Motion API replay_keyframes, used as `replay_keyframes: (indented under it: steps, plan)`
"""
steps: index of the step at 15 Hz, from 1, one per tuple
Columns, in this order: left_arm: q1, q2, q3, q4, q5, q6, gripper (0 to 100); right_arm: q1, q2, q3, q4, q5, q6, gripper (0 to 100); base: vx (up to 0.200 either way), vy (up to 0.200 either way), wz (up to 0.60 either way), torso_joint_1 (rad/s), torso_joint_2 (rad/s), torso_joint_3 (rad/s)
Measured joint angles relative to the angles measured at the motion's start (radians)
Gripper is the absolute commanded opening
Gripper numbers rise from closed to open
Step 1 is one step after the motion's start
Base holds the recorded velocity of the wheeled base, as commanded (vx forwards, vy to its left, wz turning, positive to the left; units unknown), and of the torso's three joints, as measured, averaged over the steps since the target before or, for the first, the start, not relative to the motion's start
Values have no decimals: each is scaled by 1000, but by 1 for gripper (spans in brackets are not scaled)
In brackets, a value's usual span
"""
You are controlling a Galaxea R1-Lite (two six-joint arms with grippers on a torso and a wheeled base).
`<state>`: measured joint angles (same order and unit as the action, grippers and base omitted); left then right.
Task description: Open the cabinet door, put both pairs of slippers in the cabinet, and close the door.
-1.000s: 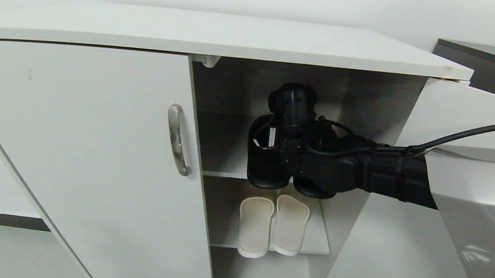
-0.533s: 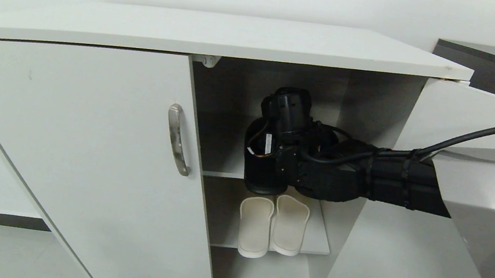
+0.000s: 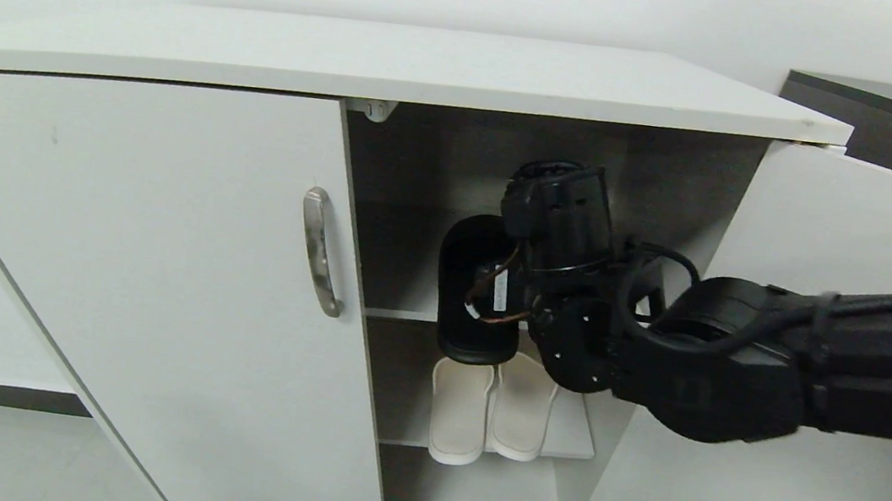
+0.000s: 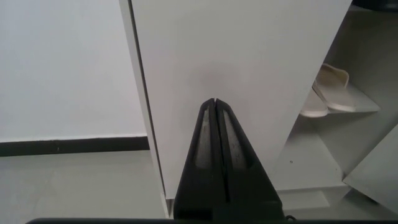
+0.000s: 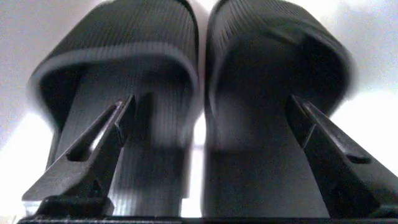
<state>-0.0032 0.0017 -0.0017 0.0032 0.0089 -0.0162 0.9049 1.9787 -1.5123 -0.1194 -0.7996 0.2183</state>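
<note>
Spread right gripper flanks ribbed, round-toed black slippers.

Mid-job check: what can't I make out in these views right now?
Head view: the right arm hides one of the black slippers.
Head view: that arm and the black slippers cover the white slippers' far ends.
Right wrist view: the black slippers block the shelf beneath, so how they rest is unclear; so is any contact with the fingers.

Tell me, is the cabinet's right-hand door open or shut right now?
Open. The right door is swung outward, exposing the white slippers and a black slipper inside.
</note>
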Motion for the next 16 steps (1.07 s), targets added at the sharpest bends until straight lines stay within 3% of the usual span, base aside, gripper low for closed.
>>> replay_keyframes:
  steps: [5,9,11,12,16]
  plan:
    - [0,0,2,0,-1,5,0,101,-233,305,-26,59,64,100,0,0,0,0,0,0]
    - [0,0,2,0,-3,5,0,130,-337,530,-287,256,57,100,0,0,0,0,0,0]
    - [0,0,2,0,-4,5,0,128,-342,582,-331,289,33,100,0,0,0,0,0,0]
    - [0,0,2,0,-4,5,0,127,-343,593,-335,290,31,0,0,0,0,0,0,0]
    - [0,0,1,0,-4,5,0,132,-350,607,-348,291,29,0,0,0,0,0,0,0]
